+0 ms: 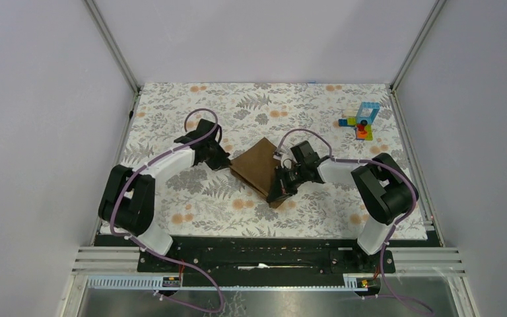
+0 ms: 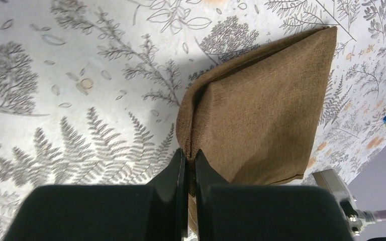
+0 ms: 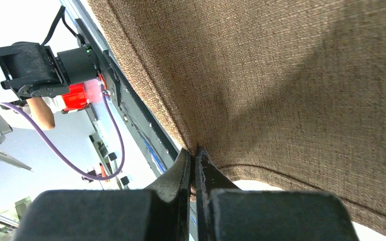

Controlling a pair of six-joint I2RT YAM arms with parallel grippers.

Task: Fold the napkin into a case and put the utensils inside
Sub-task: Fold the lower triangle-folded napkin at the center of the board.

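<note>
Top external: high, behind the bases, facing down over the tabletop (image 1: 171, 112). Wrist views: close, along left fingers (image 2: 173, 175) and right fingers (image 3: 178, 175). Shared by all: napkin (image 1: 259, 166).

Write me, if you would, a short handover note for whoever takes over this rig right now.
Left gripper: shut on a folded corner of the napkin.
Right gripper: shut on the napkin's other side, which looks raised off the table covering.
Napkin: mid-table, folded over in doubled layers, held between both arms.
Utensils: not visible in any view. Toy blocks stand at the far right, well apart.
Done: a first fold.
Left: finish the case, lay it flat, locate the utensils and slip them inside.
</note>
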